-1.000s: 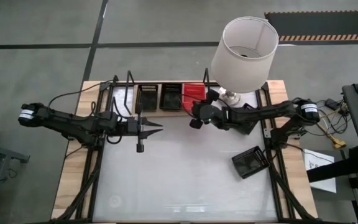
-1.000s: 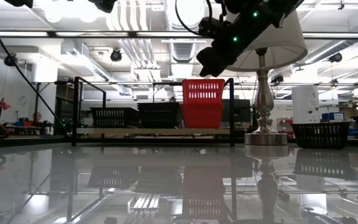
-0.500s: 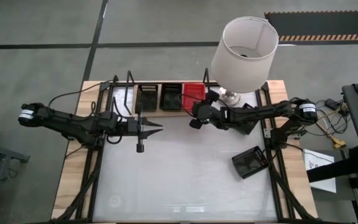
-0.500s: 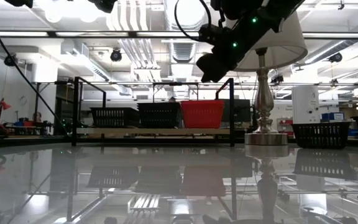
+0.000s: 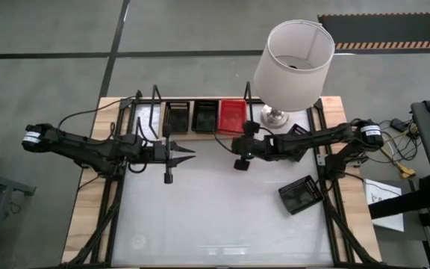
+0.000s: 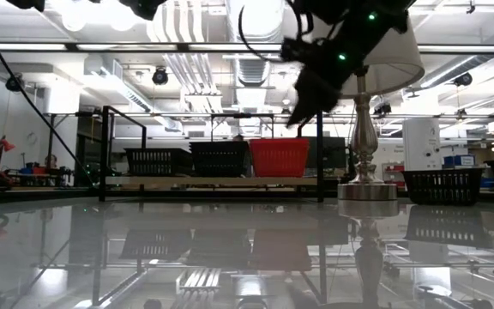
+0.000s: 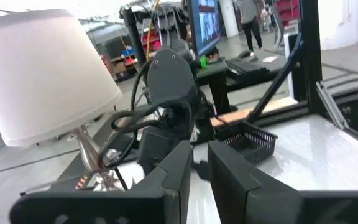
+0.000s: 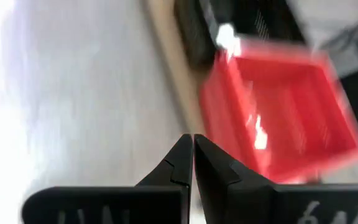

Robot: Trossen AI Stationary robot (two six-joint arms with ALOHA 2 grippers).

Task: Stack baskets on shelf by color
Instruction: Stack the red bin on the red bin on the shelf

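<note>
Resting on the shelf [image 5: 200, 133] beside two black baskets [image 5: 176, 116], the red basket [image 5: 232, 115] now sits level where a second ago it stood tilted up higher, and the right gripper [image 5: 239, 162] has drawn back off it over the table [image 5: 200, 217], fingers pressed together on nothing. The left gripper [image 5: 190, 150] hangs unmoved just in front of the shelf, fingers a narrow gap apart and empty. Another black basket [image 5: 300, 195] lies well apart near the table's right edge; the lamp [image 5: 293, 63] shade is just right of the shelf.

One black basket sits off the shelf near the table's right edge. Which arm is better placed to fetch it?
Probably the right: its pincer, shut and empty, is nearer the black basket than the left pincer.
</note>
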